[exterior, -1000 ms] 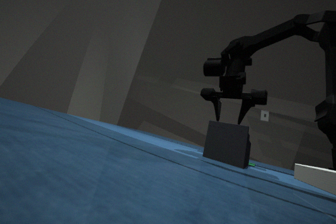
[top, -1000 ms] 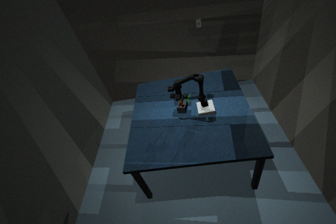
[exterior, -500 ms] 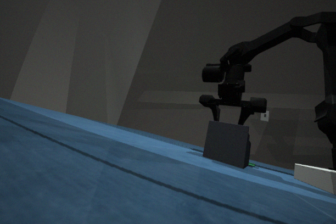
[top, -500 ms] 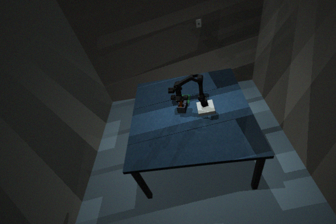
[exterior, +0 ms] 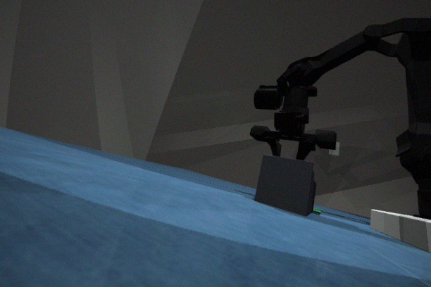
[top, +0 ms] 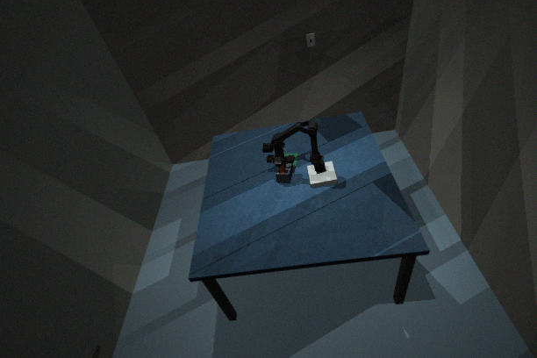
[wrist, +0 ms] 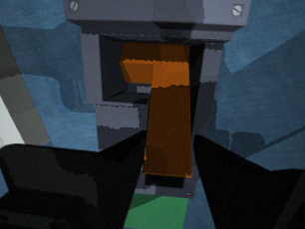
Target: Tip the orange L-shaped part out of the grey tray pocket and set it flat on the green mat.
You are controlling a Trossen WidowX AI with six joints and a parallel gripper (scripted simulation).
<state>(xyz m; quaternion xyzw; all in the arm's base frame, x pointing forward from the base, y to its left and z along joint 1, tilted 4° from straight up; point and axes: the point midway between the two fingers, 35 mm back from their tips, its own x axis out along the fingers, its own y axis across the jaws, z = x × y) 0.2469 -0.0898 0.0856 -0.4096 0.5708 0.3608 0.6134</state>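
The orange L-shaped part is tipped in the pocket of the grey tray. Its L-shaped end is sunk in the deep well, and its straight end stands up toward the green mat. My gripper points down over the tray, partly open, with one finger on each side of the raised arm of the part. A narrow gap shows at the right finger in the wrist view; the left fingertip is very close to the part. In the exterior view the tray hides the part and the fingertips.
The white base block of the arm stands beside the tray on the blue table. The tray has a raised end wall with two screws, seen at the top of the wrist view. The mat adjoins the tray's opposite end.
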